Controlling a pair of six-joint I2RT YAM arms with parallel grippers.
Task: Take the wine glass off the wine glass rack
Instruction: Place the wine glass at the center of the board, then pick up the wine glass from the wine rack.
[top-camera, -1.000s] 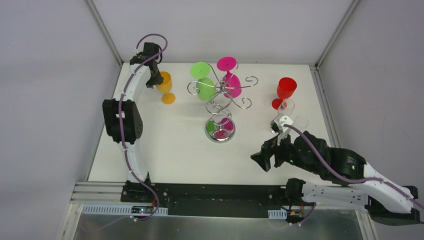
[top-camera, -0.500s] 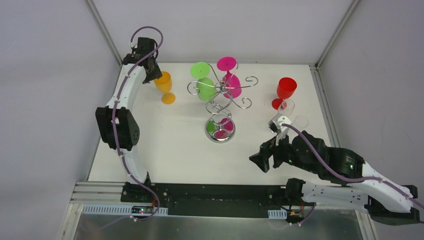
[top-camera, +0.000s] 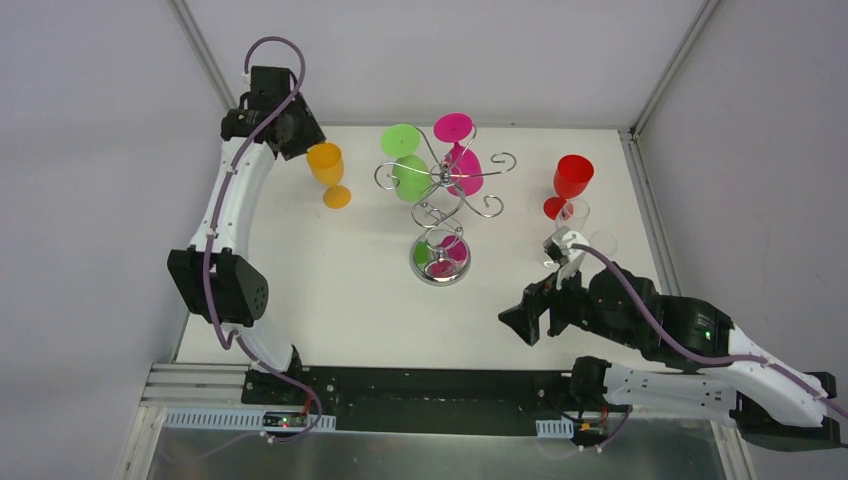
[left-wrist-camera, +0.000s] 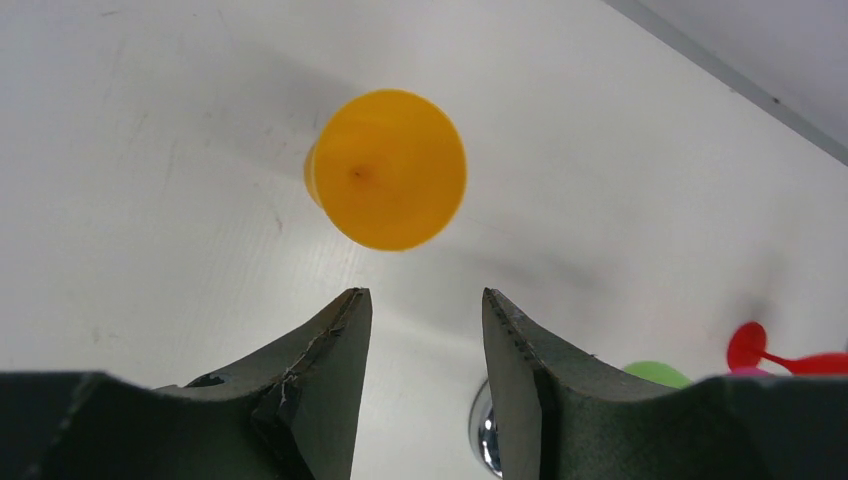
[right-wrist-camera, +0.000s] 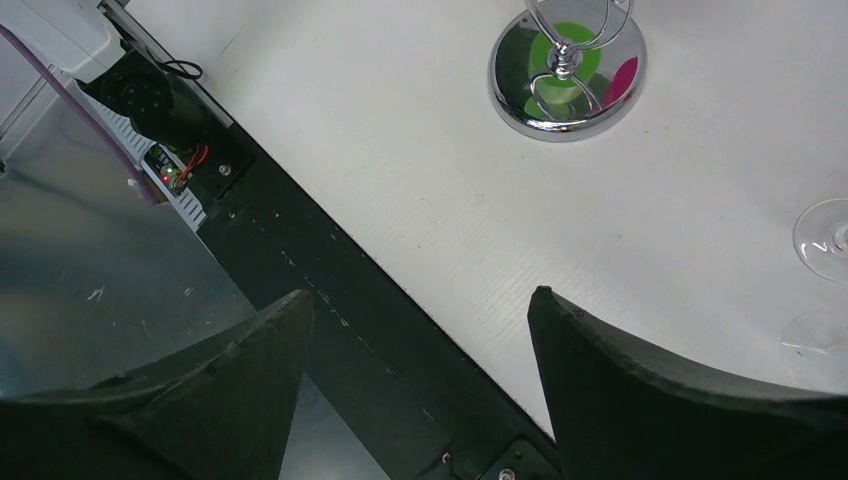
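**Top view:** rack (top-camera: 441, 178) stands mid-table. Green glass (top-camera: 409, 176) and pink glass (top-camera: 464, 168) hang on it bowl-down, feet up in the wire scrolls, green on the rack's left side, pink on its right. Orange glass (top-camera: 327, 163) stands on the table (top-camera: 330, 290) at far left. Red glass (top-camera: 572, 178) stands at far right w/ a clear glass (top-camera: 577, 212) just in front of it. L gripper (top-camera: 298, 140) is up at the far-left corner, just beside the orange glass, not touching it. R gripper (top-camera: 518, 322) sits near the front edge, right of the rack base (top-camera: 440, 258), pointing left.

**Left wrist view:** L gripper (left-wrist-camera: 422, 295) fingers spread, nothing btwn them. Orange glass (left-wrist-camera: 385, 170) shows end-on beyond the tips, apart from both. A bit of green glass (left-wrist-camera: 655, 373) shows at lower right.

**Right wrist view:** R gripper (right-wrist-camera: 420, 295) spread wide, empty. Rack base (right-wrist-camera: 567, 75) lies ahead, up and right of the tips. The hanging glasses are out of frame.

**Judgement:** the green glass lies to the L gripper's right, past the orange one, and looks the nearer pick for that arm. The pink glass lies beyond and left of the R gripper. Both hang w/ long axis upright, so prob. a side-on grip, then sliding the foot out along the scroll. Can't tell which way the scrolls open.
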